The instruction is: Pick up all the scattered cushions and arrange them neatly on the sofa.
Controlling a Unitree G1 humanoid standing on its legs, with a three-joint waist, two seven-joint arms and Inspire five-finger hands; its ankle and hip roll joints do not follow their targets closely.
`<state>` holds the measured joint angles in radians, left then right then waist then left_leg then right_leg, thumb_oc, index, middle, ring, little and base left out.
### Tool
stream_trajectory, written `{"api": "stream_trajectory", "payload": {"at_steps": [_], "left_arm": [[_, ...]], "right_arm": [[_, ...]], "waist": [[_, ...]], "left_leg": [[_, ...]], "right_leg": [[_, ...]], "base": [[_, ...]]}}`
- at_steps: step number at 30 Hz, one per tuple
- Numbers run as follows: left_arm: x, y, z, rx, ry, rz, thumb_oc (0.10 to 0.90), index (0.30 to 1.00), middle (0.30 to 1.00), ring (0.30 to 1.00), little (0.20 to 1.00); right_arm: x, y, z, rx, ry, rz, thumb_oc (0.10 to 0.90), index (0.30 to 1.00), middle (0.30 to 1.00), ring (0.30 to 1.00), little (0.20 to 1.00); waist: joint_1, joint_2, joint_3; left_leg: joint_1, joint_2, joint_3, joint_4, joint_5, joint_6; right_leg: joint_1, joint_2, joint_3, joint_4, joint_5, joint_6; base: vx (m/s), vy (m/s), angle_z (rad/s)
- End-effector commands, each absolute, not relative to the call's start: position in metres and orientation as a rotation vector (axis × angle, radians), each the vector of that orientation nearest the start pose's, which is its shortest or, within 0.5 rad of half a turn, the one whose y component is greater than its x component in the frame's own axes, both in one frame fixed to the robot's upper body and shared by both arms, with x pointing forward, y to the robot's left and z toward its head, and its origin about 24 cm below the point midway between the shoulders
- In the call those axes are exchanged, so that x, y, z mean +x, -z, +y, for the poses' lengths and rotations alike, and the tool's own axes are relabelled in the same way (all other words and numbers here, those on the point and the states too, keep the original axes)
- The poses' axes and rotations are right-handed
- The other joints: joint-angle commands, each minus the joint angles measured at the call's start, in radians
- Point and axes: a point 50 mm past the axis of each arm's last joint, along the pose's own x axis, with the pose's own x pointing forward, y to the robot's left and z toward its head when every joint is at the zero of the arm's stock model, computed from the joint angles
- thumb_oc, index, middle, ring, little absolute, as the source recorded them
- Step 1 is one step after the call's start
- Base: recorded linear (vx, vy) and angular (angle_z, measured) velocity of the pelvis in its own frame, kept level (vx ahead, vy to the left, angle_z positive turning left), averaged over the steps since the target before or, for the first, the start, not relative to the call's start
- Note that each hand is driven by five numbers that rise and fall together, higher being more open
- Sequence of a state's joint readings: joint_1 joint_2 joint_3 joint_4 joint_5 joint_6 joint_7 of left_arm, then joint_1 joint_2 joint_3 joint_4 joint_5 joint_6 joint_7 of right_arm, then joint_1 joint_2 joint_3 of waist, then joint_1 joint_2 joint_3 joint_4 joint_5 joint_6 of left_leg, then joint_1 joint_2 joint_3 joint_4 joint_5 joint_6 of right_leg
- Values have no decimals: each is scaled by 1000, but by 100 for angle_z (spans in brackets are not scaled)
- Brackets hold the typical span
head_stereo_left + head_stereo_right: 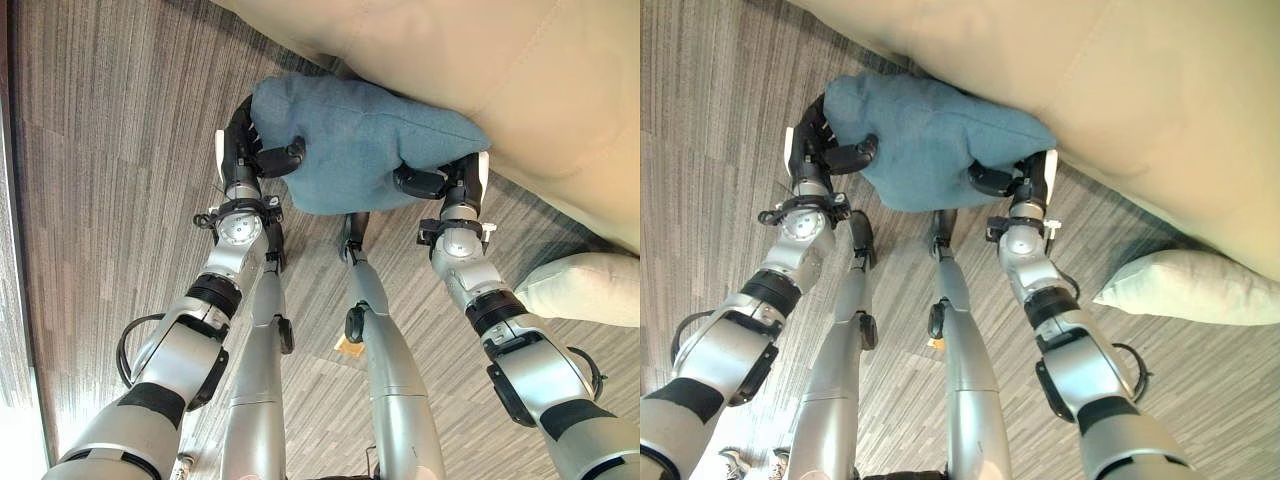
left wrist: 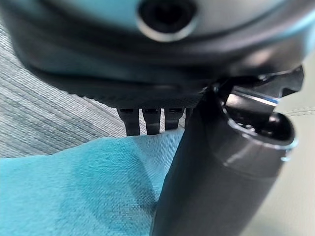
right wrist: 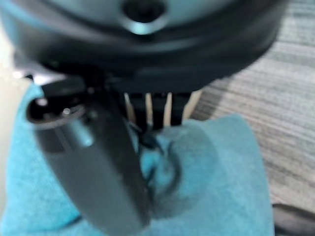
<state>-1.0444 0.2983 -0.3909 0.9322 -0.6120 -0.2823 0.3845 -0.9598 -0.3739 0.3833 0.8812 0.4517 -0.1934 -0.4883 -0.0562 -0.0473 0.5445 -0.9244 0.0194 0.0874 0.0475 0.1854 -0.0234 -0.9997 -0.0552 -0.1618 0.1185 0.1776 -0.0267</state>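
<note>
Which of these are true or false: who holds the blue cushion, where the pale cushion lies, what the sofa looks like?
1. Both robot hands grip the blue cushion. True: the left robot hand and right robot hand each pinch a side.
2. The blue cushion lies flat on the floor. False: it is held up against the sofa edge.
3. A pale cushion lies on the floor to the robot's right. True.
4. The sofa is dark red. False: it is cream.
</note>
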Motion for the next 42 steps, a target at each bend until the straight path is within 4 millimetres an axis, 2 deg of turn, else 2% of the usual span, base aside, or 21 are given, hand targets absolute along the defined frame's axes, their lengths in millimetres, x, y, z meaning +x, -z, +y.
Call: {"api": "stream_trajectory", "payload": {"at_steps": [1, 6, 10, 12, 13, 15, 16, 17, 19, 20, 23, 24, 27, 28, 31, 33, 34, 36, 38, 40, 42], "left_arm": [[392, -228, 76, -109, 125, -498, 400, 300, 300, 300, 300], [381, -241, 75, -123, 159, -585, 400, 300, 300, 300, 300], [372, -236, 76, -174, 180, -603, 400, 300, 300, 300, 300], [362, -222, 75, -213, 206, -597, 400, 300, 300, 300, 300], [362, -222, 75, -213, 206, -596, 400, 300, 300, 300, 300], [352, -201, 78, -219, 226, -563, 400, 300, 300, 300, 300], [352, -200, 78, -219, 226, -561, 400, 300, 300, 300, 300], [343, -180, 82, -211, 234, -524, 400, 300, 300, 300, 300], [343, -180, 82, -211, 234, -522, 400, 300, 300, 300, 300], [328, -154, 88, -215, 250, -469, 400, 300, 300, 300, 300], [310, -136, 95, -224, 271, -441, 400, 300, 300, 300, 300], [310, -136, 95, -224, 271, -440, 400, 300, 300, 300, 300], [290, -121, 106, -250, 272, -413, 400, 300, 300, 300, 300], [290, -121, 106, -250, 272, -413, 400, 300, 300, 300, 300], [279, -117, 115, -275, 273, -414, 400, 300, 300, 300, 300], [274, -115, 119, -280, 272, -415, 400, 300, 300, 300, 300], [269, -110, 124, -290, 267, -400, 400, 300, 300, 300, 300], [268, -108, 125, -295, 266, -395, 400, 300, 300, 300, 300], [264, -102, 127, -288, 256, -372, 400, 300, 300, 300, 300], [264, -100, 126, -282, 256, -359, 400, 300, 300, 300, 300], [262, -91, 125, -279, 242, -325, 400, 300, 300, 300, 300]], "right_arm": [[383, -262, -82, 64, -37, -656, 400, 300, 300, 300, 300], [376, -260, -89, 77, -41, -694, 400, 300, 300, 300, 300], [371, -250, -93, 68, -46, -697, 400, 300, 300, 300, 300], [366, -233, -102, 50, -41, -680, 400, 300, 300, 300, 300], [365, -232, -102, 49, -41, -679, 400, 300, 300, 300, 300], [357, -209, -107, 58, -48, -640, 400, 300, 300, 300, 300], [357, -209, -107, 58, -48, -638, 400, 300, 300, 300, 300], [350, -189, -111, 70, -63, -596, 400, 300, 300, 300, 300], [349, -188, -111, 70, -63, -594, 400, 300, 300, 300, 300], [335, -163, -117, 78, -78, -545, 400, 300, 300, 300, 300], [317, -143, -124, 64, -94, -516, 400, 300, 300, 300, 300], [317, -143, -124, 64, -94, -515, 400, 300, 300, 300, 300], [293, -128, -136, 73, -96, -498, 400, 300, 300, 300, 300], [293, -128, -136, 73, -95, -497, 400, 300, 300, 300, 300], [278, -121, -150, 47, -83, -492, 400, 300, 300, 300, 300], [270, -116, -157, 35, -78, -479, 400, 300, 300, 300, 300], [261, -112, -168, -10, -77, -465, 400, 300, 300, 300, 300], [257, -112, -172, -43, -73, -467, 400, 300, 300, 300, 300], [252, -106, -179, -60, -64, -438, 400, 300, 300, 300, 300], [251, -104, -180, -63, -55, -427, 400, 300, 300, 300, 300], [250, -98, -182, -66, -42, -400, 400, 300, 300, 300, 300]], "waist": [[16, -51, -25], [12, -51, -25], [12, -50, -34], [13, -49, -50], [14, -49, -50], [14, -50, -73], [14, -50, -73], [16, -48, -93], [16, -48, -92], [20, -42, -118], [19, -33, -146], [20, -33, -145], [10, -24, -199], [11, -24, -201], [-9, -23, -236], [-24, -23, -254], [-41, -30, -287], [-46, -33, -301], [-47, -44, -324], [-42, -47, -326], [-27, -48, -334]], "left_leg": [[-4, -44, -66, 10, -58, -11], [22, -45, -64, 19, -66, -13], [49, -42, -61, 16, -69, -16], [85, -38, -60, 15, -74, -20], [87, -38, -60, 14, -74, -20], [143, -31, -56, 7, -77, -24], [145, -31, -56, 6, -77, -24], [201, -24, -53, -9, -79, -27], [205, -24, -53, -11, -79, -27], [295, -14, -50, -39, -79, -32], [394, -3, -44, -71, -81, -36], [397, -3, -43, -72, -81, -36], [520, 12, -29, -93, -98, -35], [518, 12, -29, -93, -96, -35], [597, 28, -10, -73, -123, -36], [636, 37, 4, -36, -145, -37], [681, 43, 10, 35, -182, -35], [690, 47, 12, 62, -181, -37], [700, 54, -14, 151, -177, -34], [693, 42, -37, 173, -182, -29], [684, -15, -89, 167, -233, -13]], "right_leg": [[35, 2, 107, 4, -84, 123], [57, 8, 107, 7, -90, 120], [83, 11, 105, 10, -96, 118], [120, 14, 101, 10, -103, 115], [122, 14, 101, 9, -103, 115], [181, 16, 95, 7, -112, 113], [183, 16, 95, 6, -112, 113], [229, 18, 90, 8, -121, 111], [232, 19, 90, 7, -121, 111], [312, 20, 86, 8, -140, 108], [402, 23, 82, 0, -157, 105], [405, 24, 82, -1, -156, 105], [528, 34, 94, -22, -178, 99], [527, 34, 95, -24, -174, 99], [618, 43, 114, -30, -194, 90], [673, 49, 127, -35, -208, 84], [753, 59, 147, -54, -219, 77], [776, 59, 154, -63, -216, 75], [829, 58, 181, -69, -217, 70], [841, 57, 187, -67, -220, 70], [871, 59, 204, -56, -235, 73]], "base": [[0, 0, 0], [0, 0, 0], [0, 0, 0], [-11, -33, -3], [-10, -50, -2], [-15, -54, 1], [-2, -43, 4], [6, -24, 5], [9, -29, 2], [35, -69, 2], [43, -61, -7], [83, -49, -15], [100, -49, -6], [70, -23, -12], [90, -71, -7], [155, -98, -4], [225, -124, -26], [144, -68, -30], [145, -28, -13], [90, -9, -35], [128, 18, -50]]}}
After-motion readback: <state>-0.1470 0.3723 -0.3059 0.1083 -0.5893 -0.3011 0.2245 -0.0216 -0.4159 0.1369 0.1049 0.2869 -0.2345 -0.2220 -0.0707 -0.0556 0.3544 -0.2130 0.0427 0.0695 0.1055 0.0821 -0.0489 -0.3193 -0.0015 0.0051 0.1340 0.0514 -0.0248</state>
